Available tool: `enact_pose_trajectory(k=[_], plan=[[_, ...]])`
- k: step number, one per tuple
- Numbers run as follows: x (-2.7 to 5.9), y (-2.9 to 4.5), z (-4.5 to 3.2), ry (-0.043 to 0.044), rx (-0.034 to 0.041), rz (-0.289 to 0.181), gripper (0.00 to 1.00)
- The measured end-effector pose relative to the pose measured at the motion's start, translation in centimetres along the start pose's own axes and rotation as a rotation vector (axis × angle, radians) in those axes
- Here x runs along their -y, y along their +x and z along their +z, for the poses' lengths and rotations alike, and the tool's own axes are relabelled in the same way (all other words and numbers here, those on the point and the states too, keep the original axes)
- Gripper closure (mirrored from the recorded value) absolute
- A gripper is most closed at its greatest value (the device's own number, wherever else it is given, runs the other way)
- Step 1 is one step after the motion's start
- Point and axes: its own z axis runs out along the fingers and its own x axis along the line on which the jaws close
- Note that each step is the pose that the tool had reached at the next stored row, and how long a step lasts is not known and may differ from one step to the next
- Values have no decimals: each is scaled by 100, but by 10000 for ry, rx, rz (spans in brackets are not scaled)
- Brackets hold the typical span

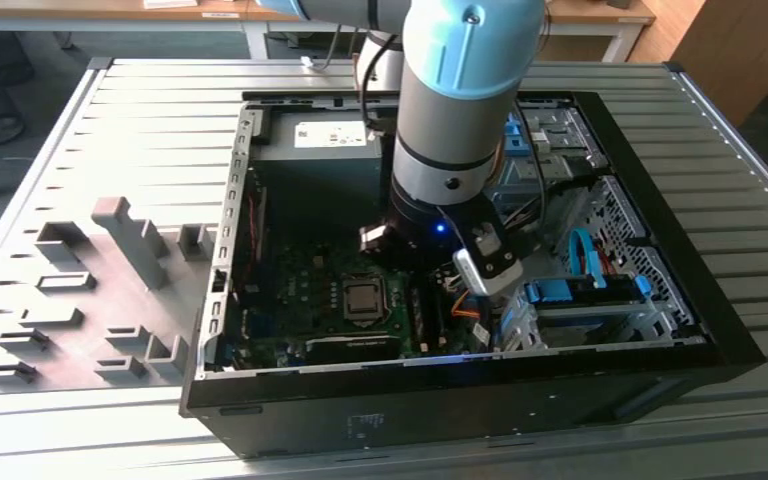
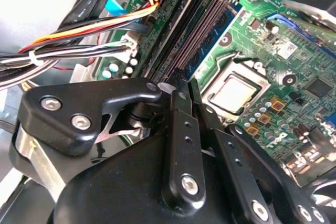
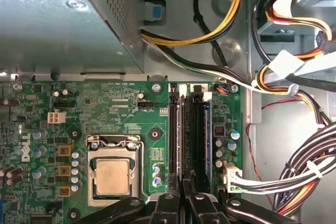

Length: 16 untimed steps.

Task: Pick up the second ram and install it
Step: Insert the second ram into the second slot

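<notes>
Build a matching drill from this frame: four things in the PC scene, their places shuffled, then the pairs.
1 tool
2 processor
3 grey fixture
4 blue cable

a on the table, outside the case
b just above the memory slots
c by the drive cage, the exterior view's right
d in its socket on the motherboard

Pairs: 1-b, 2-d, 3-a, 4-c

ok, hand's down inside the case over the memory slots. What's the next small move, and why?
Probably a short, slow press straight down, nothing sideways. In the first wrist view the hand sits at the end of the memory slots, lined up with their length, right beside the processor socket. I can't tell whether a board is fully seated there, so keep it small.
</notes>
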Motion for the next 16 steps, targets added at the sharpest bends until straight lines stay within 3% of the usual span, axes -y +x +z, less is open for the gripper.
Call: enact_pose_trajectory(k=[16], plan=[[2,-16,33,6,-19,-204,86]])
